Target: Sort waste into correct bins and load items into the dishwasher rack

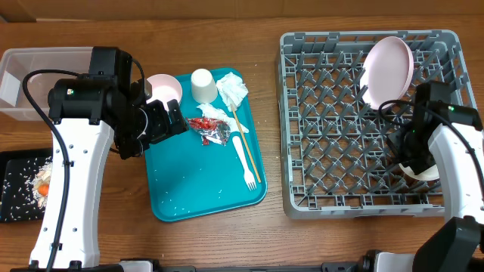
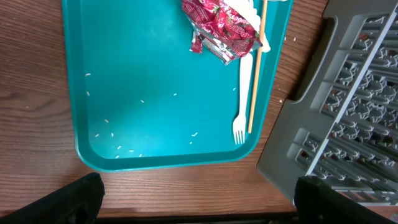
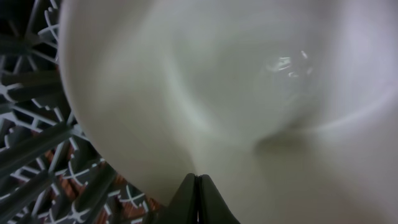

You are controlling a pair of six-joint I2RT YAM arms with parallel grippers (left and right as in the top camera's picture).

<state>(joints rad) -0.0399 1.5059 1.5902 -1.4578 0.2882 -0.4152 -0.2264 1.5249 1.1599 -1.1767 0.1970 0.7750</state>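
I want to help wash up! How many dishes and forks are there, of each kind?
Plate: 1
Bowls: 2
Cup: 1
Fork: 1
Total: 5

This looks like a robotics lab bench staged as a dish-return station: a left arm (image 1: 76, 151) and right arm (image 1: 461, 166) flank a wood-grain desk (image 1: 227, 242) bearing a teal serving tray (image 1: 189, 181), a grey dishwasher rack (image 1: 333, 151), a clear tub (image 1: 23, 68) and a black tray (image 1: 15, 189).
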